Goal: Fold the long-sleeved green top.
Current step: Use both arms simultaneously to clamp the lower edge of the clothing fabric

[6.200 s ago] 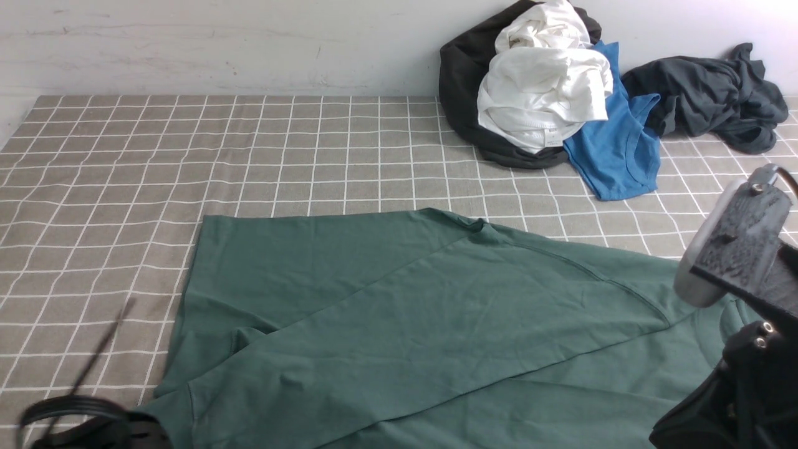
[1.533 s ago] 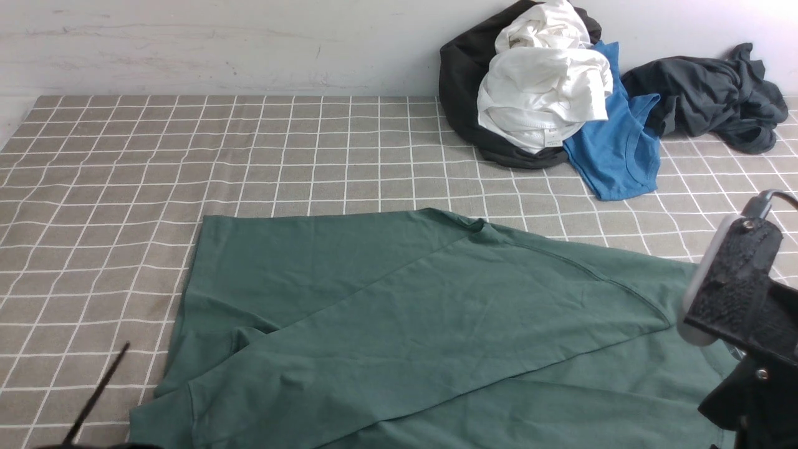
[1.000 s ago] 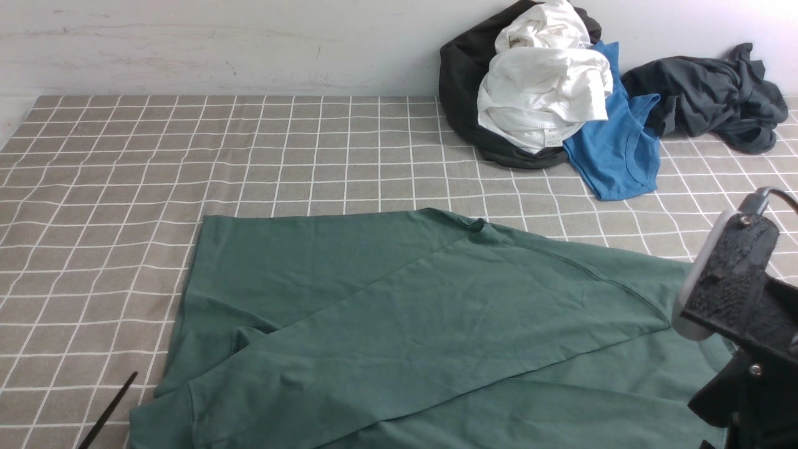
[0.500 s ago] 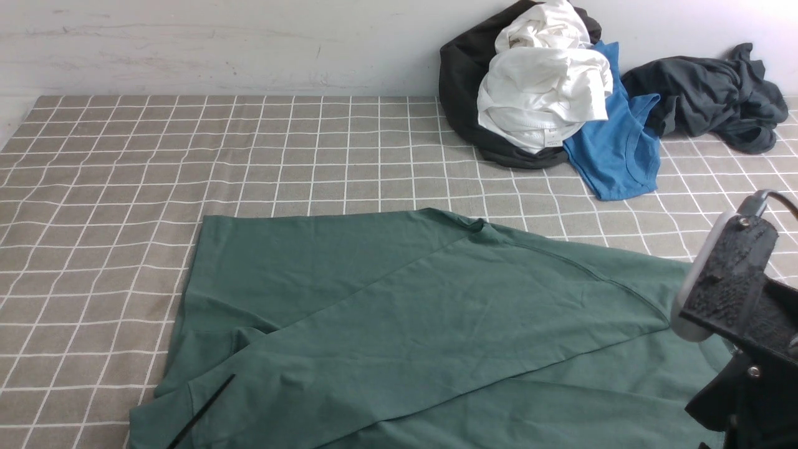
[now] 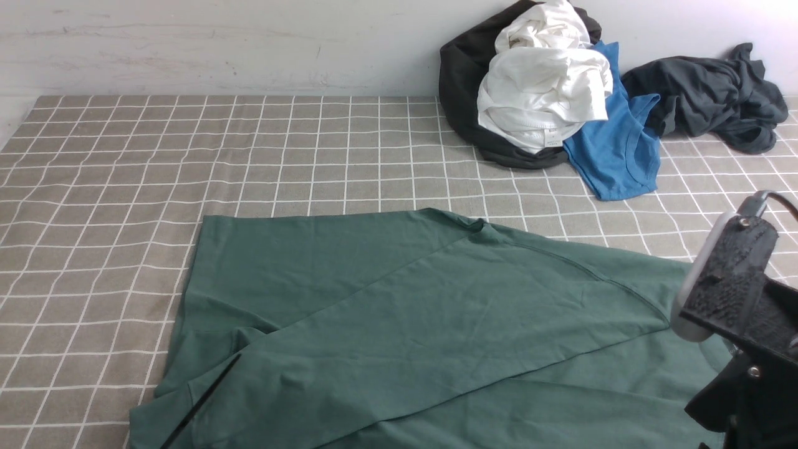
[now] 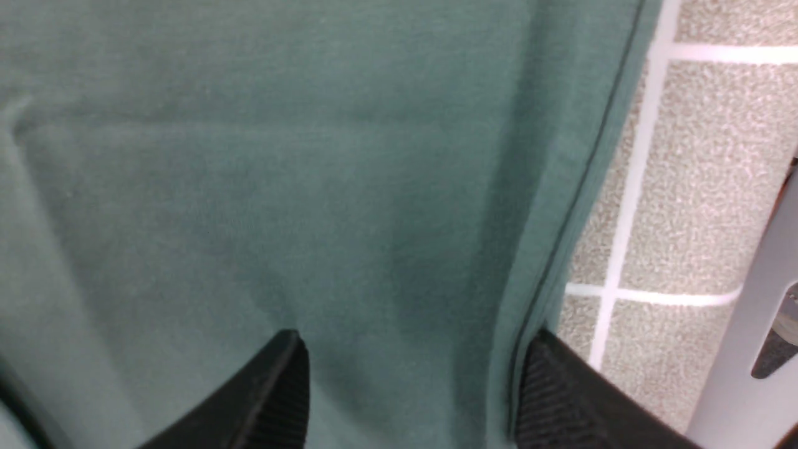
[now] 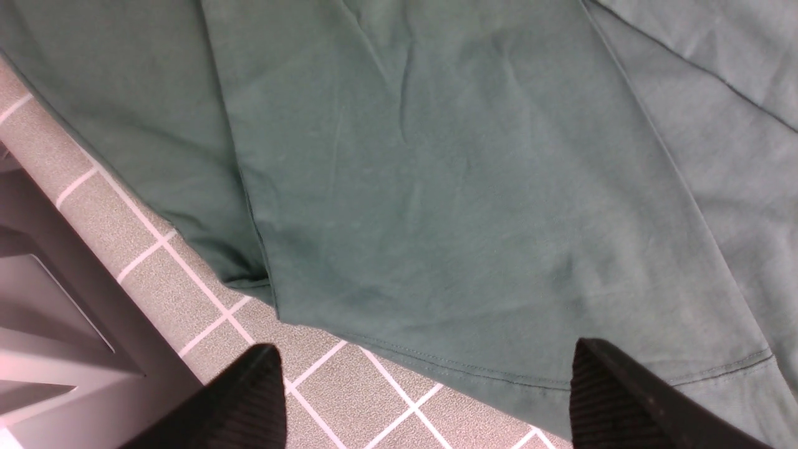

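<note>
Grey checked cloth [image 5: 112,187] is noted across the whole table, with a white wall [image 5: 218,43] behind it.

Near left: a thin black strip [image 5: 199,402] is seen slanting over the near left corner of the green top [image 5: 405,324]; what it belongs to cannot be told.

Left gripper [image 6: 414,355], wrist view: the jaws are held apart and nothing is pinched. Flat green fabric is seen between the two ribbed black fingertips [image 6: 280,380], and one tip is placed right at the stitched edge where the checked cloth begins.

Centre: the green top is spread flat on the near half of the table, from left of centre to the right edge, and is cut off by the bottom of the front view. One layer is folded diagonally over another.

Far right, against the wall: a black garment [image 5: 461,81], a white garment [image 5: 542,87] heaped on it, a blue top [image 5: 617,149] and a dark grey garment [image 5: 711,93] are piled, well apart from the green top.

Near right: the right arm [image 5: 735,293] is seen over the top's right end.

Right gripper [image 7: 424,352], wrist view: the jaws are spread wide and empty above the hem; contact cannot be told.
</note>
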Available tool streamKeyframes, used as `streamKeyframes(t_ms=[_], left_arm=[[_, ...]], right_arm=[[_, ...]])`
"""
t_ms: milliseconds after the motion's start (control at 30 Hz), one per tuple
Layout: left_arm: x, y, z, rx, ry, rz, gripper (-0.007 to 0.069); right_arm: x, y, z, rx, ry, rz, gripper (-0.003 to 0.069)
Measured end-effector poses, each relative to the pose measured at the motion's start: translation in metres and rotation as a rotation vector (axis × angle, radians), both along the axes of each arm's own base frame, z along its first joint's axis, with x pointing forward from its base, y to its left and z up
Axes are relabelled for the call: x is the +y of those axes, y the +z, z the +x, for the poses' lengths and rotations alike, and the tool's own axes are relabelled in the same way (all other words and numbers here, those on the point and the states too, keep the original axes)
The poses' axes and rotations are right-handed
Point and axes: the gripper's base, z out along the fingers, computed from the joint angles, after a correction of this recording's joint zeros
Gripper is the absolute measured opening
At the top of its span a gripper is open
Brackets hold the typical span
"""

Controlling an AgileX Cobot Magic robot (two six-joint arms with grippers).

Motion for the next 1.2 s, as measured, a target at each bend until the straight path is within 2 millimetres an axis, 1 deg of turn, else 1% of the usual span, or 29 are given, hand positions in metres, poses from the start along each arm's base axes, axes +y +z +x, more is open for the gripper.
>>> streamKeyframes(t_ms=[133, 300, 500, 533, 567, 700, 767, 833, 1033, 1067, 1167, 1200], left_arm=[[0.003, -0.001, -0.003, 0.035, 0.021, 0.038, 0.0412], [0.01, -0.007, -0.012, 0.105, 0.061, 0.073, 0.0412], [0.01, -0.009, -0.012, 0.102, 0.06, 0.069, 0.0397], [0.01, -0.009, -0.011, 0.089, 0.059, 0.067, 0.0374], [0.01, -0.009, -0.011, 0.086, 0.057, 0.069, 0.0367], [0.011, -0.009, -0.009, 0.071, 0.067, 0.069, 0.0274], [0.011, -0.009, -0.009, 0.069, 0.068, 0.07, 0.0254], [0.01, -0.009, -0.009, 0.063, 0.068, 0.068, 0.021], [0.004, -0.005, -0.005, 0.049, 0.068, 0.046, 0.0154], [0.004, -0.005, -0.005, 0.049, 0.069, 0.046, 0.0154], [0.004, -0.004, -0.006, 0.061, 0.082, 0.039, 0.0096], [0.004, -0.004, -0.006, 0.062, 0.083, 0.038, 0.0092]], right_arm=[[0.0, 0.0, 0.0, 0.004, 0.0, -0.003, 0.0564], [0.0, -0.001, -0.001, 0.006, 0.001, -0.005, 0.0547], [0.0, -0.001, -0.001, 0.006, 0.001, -0.005, 0.0531], [0.0, 0.0, 0.0, 0.005, 0.0, -0.004, 0.0528], [0.0, 0.0, 0.0, 0.005, 0.0, -0.004, 0.0528], [0.0, 0.0, 0.0, 0.003, 0.0, -0.002, 0.0528], [0.0, 0.0, 0.0, 0.003, 0.0, -0.002, 0.0528], [0.0, 0.0, 0.0, 0.003, 0.0, -0.002, 0.0528], [0.0, 0.0, 0.0, 0.003, 0.0, -0.002, 0.0527], [0.0, 0.0, 0.0, 0.003, 0.0, -0.002, 0.0527], [0.0, 0.0, 0.0, 0.003, 0.0, -0.002, 0.0527], [0.0, 0.0, 0.0, 0.003, 0.0, -0.002, 0.0527]])
